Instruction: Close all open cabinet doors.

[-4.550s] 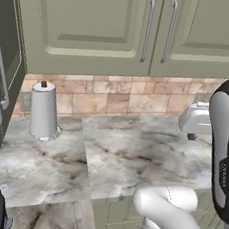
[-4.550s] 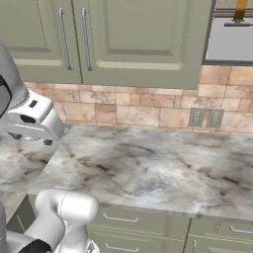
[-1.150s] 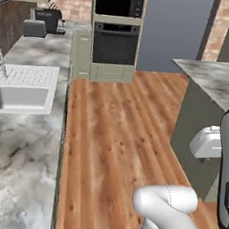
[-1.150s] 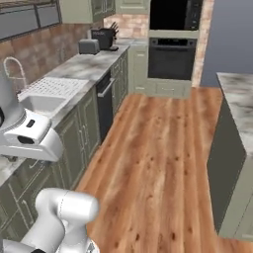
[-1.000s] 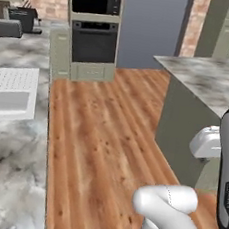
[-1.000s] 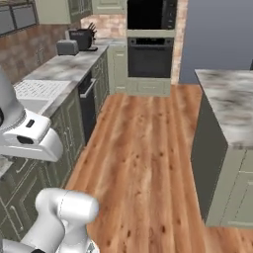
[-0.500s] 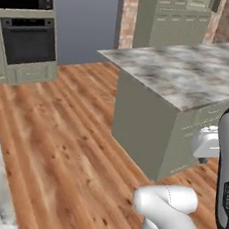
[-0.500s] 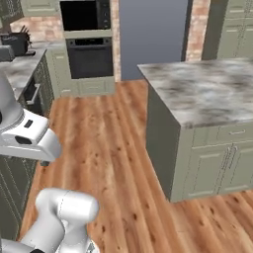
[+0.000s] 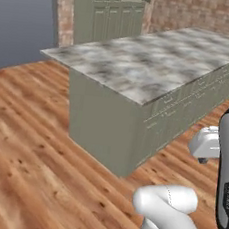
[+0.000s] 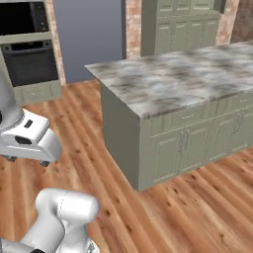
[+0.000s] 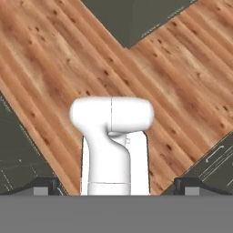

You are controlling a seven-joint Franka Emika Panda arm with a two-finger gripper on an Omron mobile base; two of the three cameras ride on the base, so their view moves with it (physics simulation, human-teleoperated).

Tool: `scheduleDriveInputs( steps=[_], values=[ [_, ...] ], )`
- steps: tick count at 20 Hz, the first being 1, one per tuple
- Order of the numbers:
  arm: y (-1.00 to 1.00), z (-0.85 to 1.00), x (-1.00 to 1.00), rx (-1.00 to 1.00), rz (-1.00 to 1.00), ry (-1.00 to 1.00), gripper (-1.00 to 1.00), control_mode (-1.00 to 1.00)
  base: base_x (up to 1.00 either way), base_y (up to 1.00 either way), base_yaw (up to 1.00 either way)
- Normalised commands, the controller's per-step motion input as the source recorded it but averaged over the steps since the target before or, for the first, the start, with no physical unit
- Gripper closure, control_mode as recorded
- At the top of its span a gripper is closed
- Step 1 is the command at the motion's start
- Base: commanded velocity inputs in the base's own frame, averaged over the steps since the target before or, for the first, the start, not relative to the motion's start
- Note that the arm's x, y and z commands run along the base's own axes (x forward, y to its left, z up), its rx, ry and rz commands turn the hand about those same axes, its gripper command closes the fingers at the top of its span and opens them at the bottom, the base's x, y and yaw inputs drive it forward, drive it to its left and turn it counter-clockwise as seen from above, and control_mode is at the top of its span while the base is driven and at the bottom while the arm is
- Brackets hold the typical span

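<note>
The cabinet doors (image 10: 169, 154) are sitting in the long side of the island bench (image 10: 178, 79), sage green with slim upright handles. Those near the corner are lying flush with the frame. Further right along that side more doors (image 10: 237, 129) are showing, and they too are looking flush, though they are small. In the left base view the same row (image 9: 175, 119) is running away at a steep slant, too oblique to judge any gap. Shallow drawer fronts (image 10: 187, 117) are lying just above the doors, under the marbled top.

More doors are standing in the tall cabinet (image 10: 184, 30) against the brick wall (image 10: 132, 27) behind the island; they are appearing shut, and in the left base view that cabinet (image 9: 113, 22) is rising beyond the island's far corner.

The hand (image 11: 116, 185) is hanging over the wooden floor (image 11: 59, 59) and looking down at it, with its fingertips (image 11: 45, 184) spread wide apart and pinching nothing. In the right base view its white body is showing at the left edge, well apart from the island's doors, which are lying off to its right across bare boards. Dark green cabinet faces are showing at the top and lower corners of the hand view; I cannot tell which units they belong to.

An oven (image 10: 28, 62) is standing in the far left wall, beside a plain grey-blue panel (image 10: 89, 37).
</note>
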Motion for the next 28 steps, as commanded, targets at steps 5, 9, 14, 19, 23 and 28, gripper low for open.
scheduleDriveInputs(
  steps=[5, 9, 14, 19, 23, 28],
  values=[
    [0.0, 0.0, 0.0, 0.0, 0.0, 0.0, -1.0, 1.0, 0.33, 0.0, -0.53],
    [0.0, 0.0, 0.0, 0.0, 0.0, 0.0, -1.0, 1.0, 0.35, 0.0, -0.53],
    [0.0, 0.0, 0.0, 0.0, 0.0, 0.0, -1.0, 1.0, 0.23, 0.0, -0.54],
    [0.0, 0.0, 0.0, 0.0, 0.0, 0.0, -1.0, 1.0, 0.21, 0.03, -0.52],
    [0.0, 0.0, 0.0, 0.0, 0.0, 0.0, -1.0, 1.0, 0.26, 0.13, -0.51],
    [0.0, 0.0, 0.0, 0.0, 0.0, 0.0, -1.0, 1.0, 0.29, 0.29, -0.47]
  ],
)
